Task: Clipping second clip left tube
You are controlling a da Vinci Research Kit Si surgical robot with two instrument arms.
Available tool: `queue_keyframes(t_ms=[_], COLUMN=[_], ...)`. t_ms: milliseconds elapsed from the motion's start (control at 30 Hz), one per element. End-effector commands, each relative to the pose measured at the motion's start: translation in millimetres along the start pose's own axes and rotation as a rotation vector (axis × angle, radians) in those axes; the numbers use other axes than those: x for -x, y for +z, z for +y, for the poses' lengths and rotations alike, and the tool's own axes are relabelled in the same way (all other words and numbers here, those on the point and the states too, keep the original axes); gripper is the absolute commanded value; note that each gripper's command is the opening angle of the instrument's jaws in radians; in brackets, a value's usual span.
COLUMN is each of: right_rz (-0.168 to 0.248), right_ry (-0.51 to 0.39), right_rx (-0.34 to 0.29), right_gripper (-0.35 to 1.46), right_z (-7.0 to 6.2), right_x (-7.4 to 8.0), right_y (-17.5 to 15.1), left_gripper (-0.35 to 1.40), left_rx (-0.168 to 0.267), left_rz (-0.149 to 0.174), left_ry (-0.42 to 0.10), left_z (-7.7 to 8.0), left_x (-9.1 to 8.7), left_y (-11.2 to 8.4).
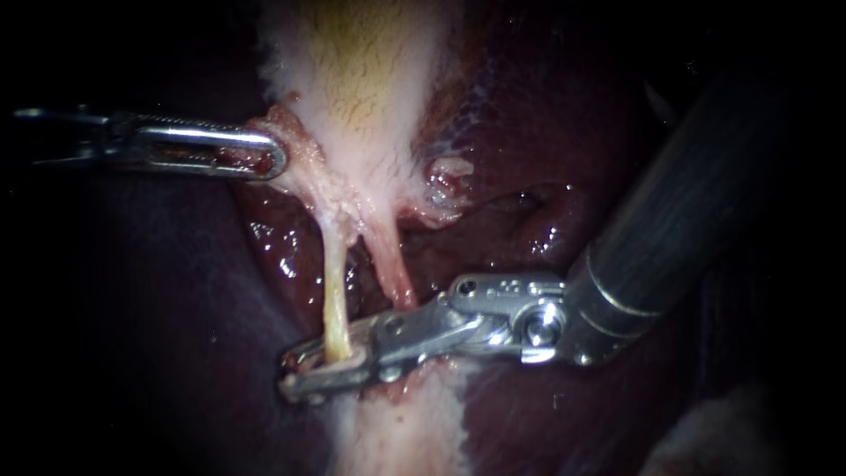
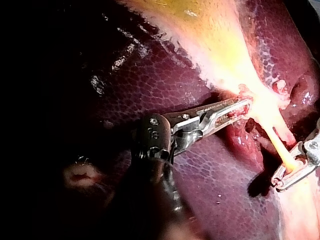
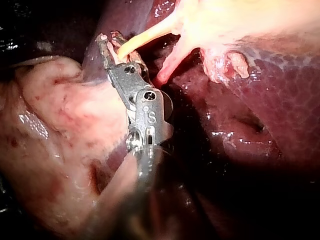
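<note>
Left tube (image 1: 335, 300) hangs pale and yellowish from the neck of the gallbladder (image 1: 361, 79), in front of the liver (image 1: 546, 159); low down it passes between the parted jaws of my right instrument (image 1: 300, 370); my left instrument (image 1: 269, 157) is clamped on gallbladder tissue beside that neck.

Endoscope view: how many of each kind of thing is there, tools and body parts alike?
Instruments: 2 (left instrument, right instrument)
Tubes: 2 (left tube, right tube)
Gallbladder: 1
Liver: 1
Total: 6
</note>
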Motion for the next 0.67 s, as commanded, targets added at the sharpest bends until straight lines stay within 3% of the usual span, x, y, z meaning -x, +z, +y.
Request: queue_keyframes(t_ms=[33,100,167,667], right_rz=[-0.004,-0.030,-0.046,-0.049], right_ry=[0.020,0.079,0.080,0.079], right_rx=[-0.001,0.013,0.022,0.023], right_gripper=[-0.35,-0.35,-0.35,-0.35], right_z=[-0.1,0.0,0.1,0.3], right_x=[-0.1,-0.2,-0.2,0.1], right_y=[-0.1,-0.2,-0.2,-0.5], left_gripper=[-0.35,-0.35,-0.35,-0.35], left_rx=[0.000,0.000,0.000,0.001], left_rz=[0.000,0.000,0.000,0.000], left_ry=[0.000,0.000,0.000,0.006], left_z=[0.0,0.0,0.0,-0.2], left_x=[0.0,0.0,0.0,0.0], left_y=[0.0,0.0,0.0,0.0])
